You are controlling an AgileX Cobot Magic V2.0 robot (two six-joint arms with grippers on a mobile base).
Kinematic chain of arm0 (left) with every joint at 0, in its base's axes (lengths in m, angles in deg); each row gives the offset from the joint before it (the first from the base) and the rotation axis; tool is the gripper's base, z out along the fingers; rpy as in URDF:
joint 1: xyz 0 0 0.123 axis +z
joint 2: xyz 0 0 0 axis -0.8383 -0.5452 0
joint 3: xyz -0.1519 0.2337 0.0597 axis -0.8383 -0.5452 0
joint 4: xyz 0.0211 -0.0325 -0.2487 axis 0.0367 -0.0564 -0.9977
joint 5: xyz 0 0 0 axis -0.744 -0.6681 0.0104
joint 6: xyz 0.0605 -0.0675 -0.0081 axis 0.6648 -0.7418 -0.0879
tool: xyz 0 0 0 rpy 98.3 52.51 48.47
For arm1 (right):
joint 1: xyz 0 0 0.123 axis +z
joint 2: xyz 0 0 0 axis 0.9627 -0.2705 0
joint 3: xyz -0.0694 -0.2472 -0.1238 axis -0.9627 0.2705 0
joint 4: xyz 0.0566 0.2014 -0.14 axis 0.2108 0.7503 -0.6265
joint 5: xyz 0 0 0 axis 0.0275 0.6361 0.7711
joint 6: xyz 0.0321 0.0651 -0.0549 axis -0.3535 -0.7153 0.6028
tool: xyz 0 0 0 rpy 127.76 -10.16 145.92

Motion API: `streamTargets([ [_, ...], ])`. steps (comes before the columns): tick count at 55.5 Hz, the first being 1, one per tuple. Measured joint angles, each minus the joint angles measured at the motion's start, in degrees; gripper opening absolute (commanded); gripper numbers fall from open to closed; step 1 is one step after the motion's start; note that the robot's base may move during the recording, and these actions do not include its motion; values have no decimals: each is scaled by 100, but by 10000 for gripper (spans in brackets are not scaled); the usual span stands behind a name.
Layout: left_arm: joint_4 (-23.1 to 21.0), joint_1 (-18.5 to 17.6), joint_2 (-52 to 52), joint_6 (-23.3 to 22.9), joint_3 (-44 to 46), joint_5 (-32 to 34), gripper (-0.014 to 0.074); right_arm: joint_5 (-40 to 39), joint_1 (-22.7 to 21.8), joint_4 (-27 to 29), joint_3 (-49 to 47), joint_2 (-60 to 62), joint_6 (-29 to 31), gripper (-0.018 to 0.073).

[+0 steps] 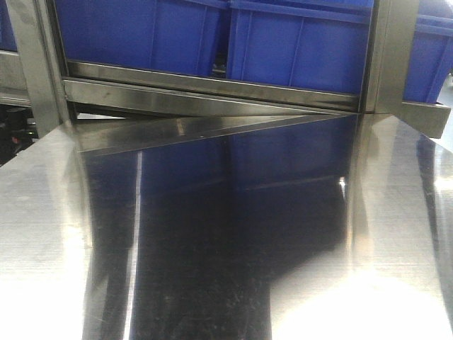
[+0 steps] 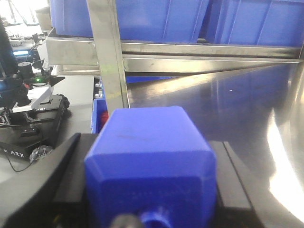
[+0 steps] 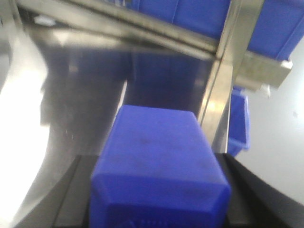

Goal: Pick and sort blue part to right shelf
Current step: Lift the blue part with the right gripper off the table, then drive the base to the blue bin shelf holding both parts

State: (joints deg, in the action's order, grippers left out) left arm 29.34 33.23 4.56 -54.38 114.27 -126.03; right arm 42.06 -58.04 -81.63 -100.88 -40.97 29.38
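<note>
Our left fingers (image 2: 52,185) are dark slabs on either side of a blue part (image 2: 147,142). The block fills the space between them, and we see no gap at either flank, so we read them as pinching it. Its broad top face is turned to the left wrist camera, a small round nub shows at its near lower edge, and its far end sticks out past the fingers. Just beyond it a steel upright post (image 2: 110,57) of the shelf rises, with a small blue bin (image 2: 98,114) low behind the post. The polished steel surface (image 2: 228,109) spreads to the right of the post. Black equipment (image 2: 28,114) sits well apart on the far left.

Our right fingers (image 3: 71,190) flank the other blue part (image 3: 156,156) in the same way. They are dark on both sides with the block wedged between them and no gap visible, so these too look clamped on it. This view is blurred. Ahead of the block another shelf post (image 3: 223,76) stands, the surface lies to its left, and a blue bin (image 3: 237,123) hangs low to its right.

From the front camera we see the mirror-like surface (image 1: 226,269) running up to the shelf rail (image 1: 212,88), with large blue bins (image 1: 297,42) side by side on the shelf above it.
</note>
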Motion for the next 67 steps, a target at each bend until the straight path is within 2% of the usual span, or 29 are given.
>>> streamTargets([
  [14,0,0,0,0,0,0,337,-55,0,0,0,818,0,174],
  [67,0,0,0,0,0,0,337,-55,0,0,0,818,0,174],
])
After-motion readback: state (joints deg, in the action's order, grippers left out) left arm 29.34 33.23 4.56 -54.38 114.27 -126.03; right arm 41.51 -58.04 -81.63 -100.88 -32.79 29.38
